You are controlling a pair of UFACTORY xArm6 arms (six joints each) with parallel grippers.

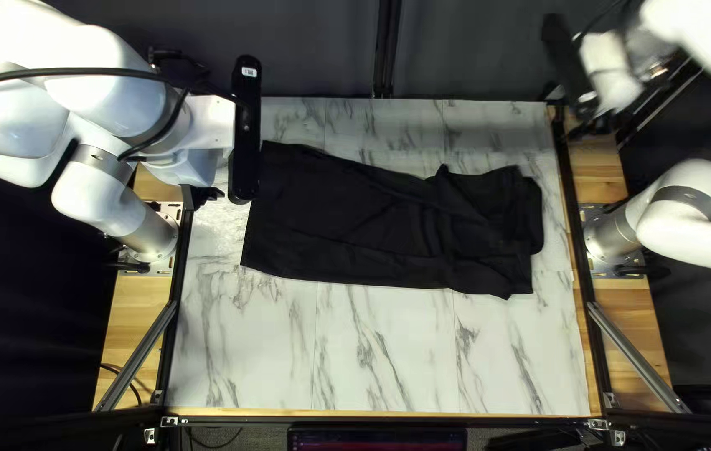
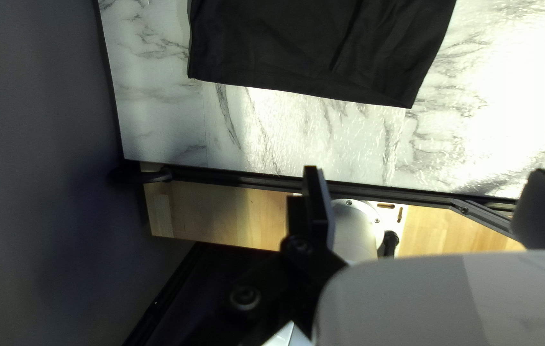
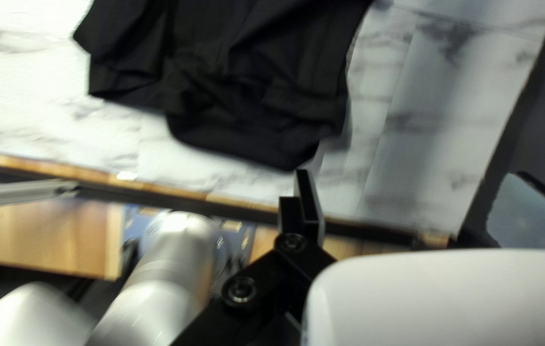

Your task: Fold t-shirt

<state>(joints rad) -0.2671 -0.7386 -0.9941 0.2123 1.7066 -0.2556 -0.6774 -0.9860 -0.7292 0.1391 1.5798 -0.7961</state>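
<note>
In the top left view, you see the black T-shirt (image 1: 347, 221) lying long and wrinkled across the middle of the white marble-look table top (image 1: 389, 359). Wooden boards (image 1: 633, 321) run along both sides, a dark curtain (image 1: 305, 50) hangs at the top, and a screen (image 1: 376, 439) is at the bottom. Your left gripper (image 1: 203, 197), upper left, and your right gripper (image 1: 594, 124), upper right, each have two fingers spread apart.

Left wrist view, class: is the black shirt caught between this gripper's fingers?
No, the left gripper stands open, and the black shirt lies ahead of it on the marble-patterned tabletop.
</note>
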